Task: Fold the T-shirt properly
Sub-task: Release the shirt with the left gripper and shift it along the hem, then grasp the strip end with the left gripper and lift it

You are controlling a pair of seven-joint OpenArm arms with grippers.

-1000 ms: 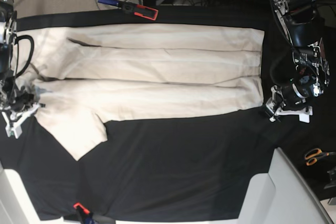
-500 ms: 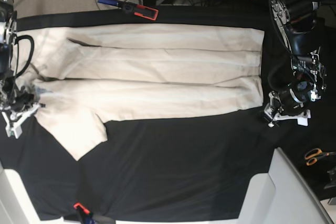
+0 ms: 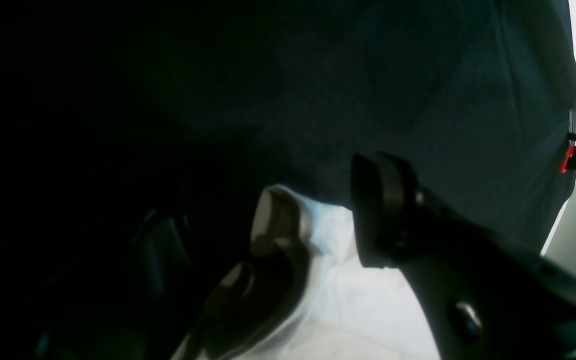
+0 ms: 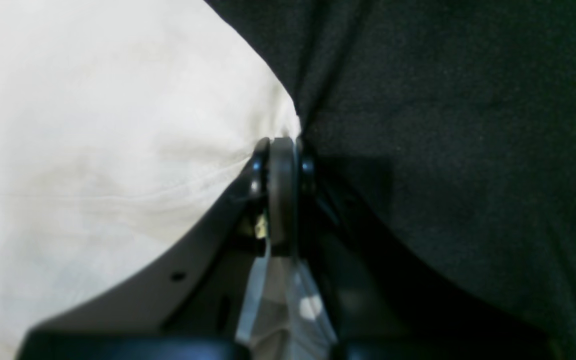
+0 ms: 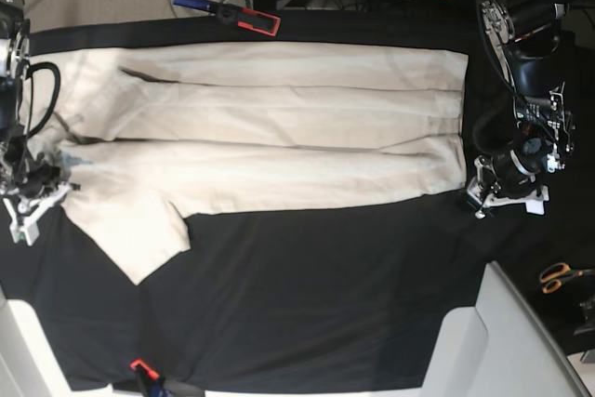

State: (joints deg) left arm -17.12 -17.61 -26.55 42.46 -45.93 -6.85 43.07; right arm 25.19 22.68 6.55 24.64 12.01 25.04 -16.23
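Soft, light, cream cotton T-shirt [image 5: 307,174] across the black cloth [image 5: 307,304], its near edge pinched by the black right gripper [image 4: 283,145], probably best gripped at its opposite corner by the black left gripper [image 3: 273,220], fingers apart.

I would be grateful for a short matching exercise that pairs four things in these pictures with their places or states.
1. Left gripper
2. Right gripper
3. Scissors
4. T-shirt

A. lying beyond the left arm, with orange handles
B. spread across the black cloth in long folds
C. jaws apart, at a corner of the shirt
D. closed on the shirt's edge

Pairs: 1-C, 2-D, 3-A, 4-B
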